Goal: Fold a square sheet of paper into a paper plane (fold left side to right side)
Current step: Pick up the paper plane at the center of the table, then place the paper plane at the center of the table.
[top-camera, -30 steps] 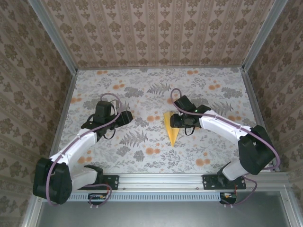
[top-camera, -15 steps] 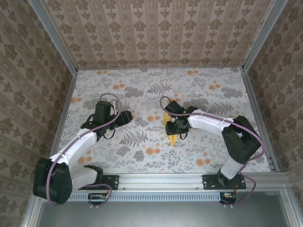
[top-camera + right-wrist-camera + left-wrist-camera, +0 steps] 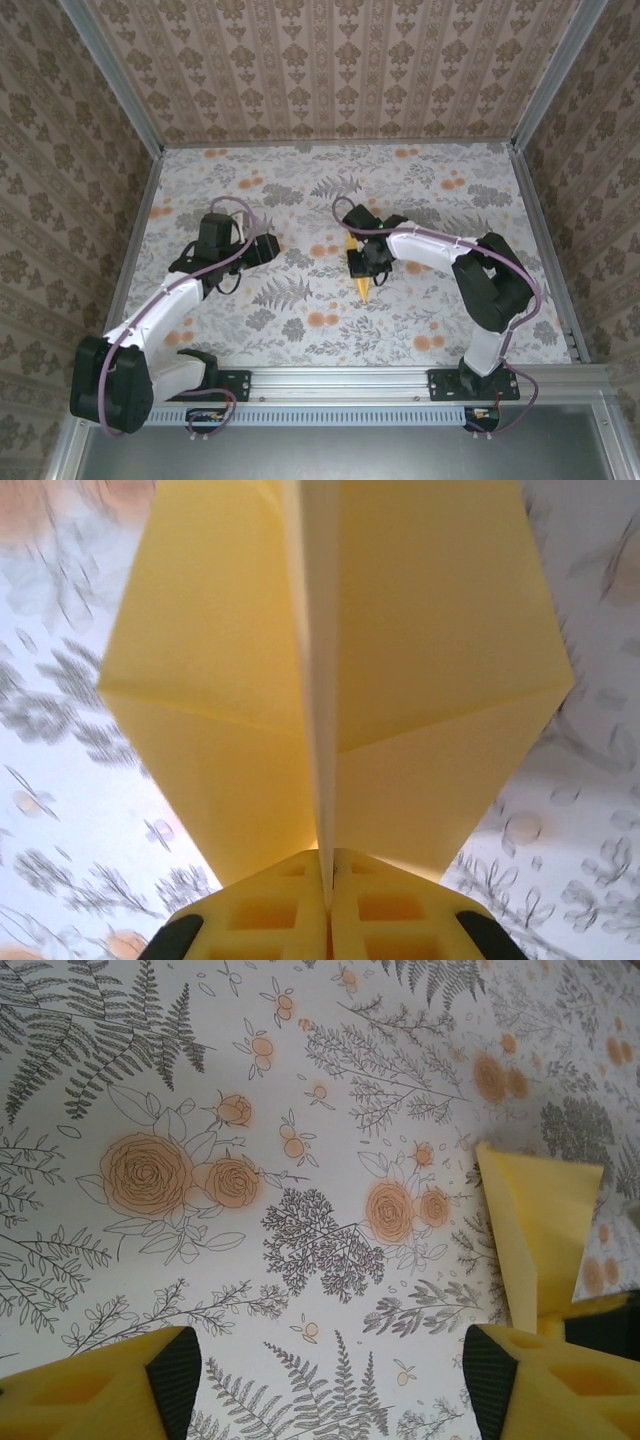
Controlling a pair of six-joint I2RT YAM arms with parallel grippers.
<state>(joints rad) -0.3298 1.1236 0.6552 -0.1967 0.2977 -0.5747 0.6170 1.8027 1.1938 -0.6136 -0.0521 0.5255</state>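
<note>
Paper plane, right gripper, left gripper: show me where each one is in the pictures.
Paper plane (image 3: 330, 670), right wrist view, on its centre fold.
Right gripper (image 3: 327, 875), right wrist view, where the shut fingers meet on the plane.
Left gripper (image 3: 330, 1385), left wrist view, midway between its open fingers.

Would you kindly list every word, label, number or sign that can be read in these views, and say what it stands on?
None: no readable text anywhere. The paper plane is unmarked, and the table cover and walls carry only floral patterns. The small parts on the front rail are too small to tell.
</note>
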